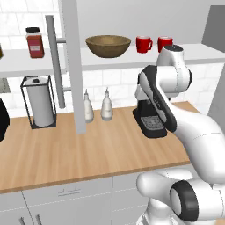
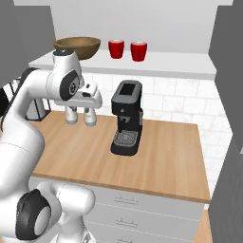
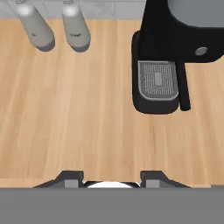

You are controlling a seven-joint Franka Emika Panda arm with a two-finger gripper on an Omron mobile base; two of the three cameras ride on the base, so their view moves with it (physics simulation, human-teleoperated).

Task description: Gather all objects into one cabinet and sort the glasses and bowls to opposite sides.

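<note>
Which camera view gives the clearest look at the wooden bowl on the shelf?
The left base view: the wooden bowl sits whole and unobstructed on the shelf board, left of the two red mugs. In the right base view the robot's arm covers the bowl's lower left part.

On the shelf (image 1: 132, 61), a bowl (image 1: 108, 45) sits left of two mugs (image 1: 143, 44); below, bottles (image 1: 106, 105) stand left of a coffee machine (image 2: 126, 116) on the desk (image 1: 79, 149).
</note>
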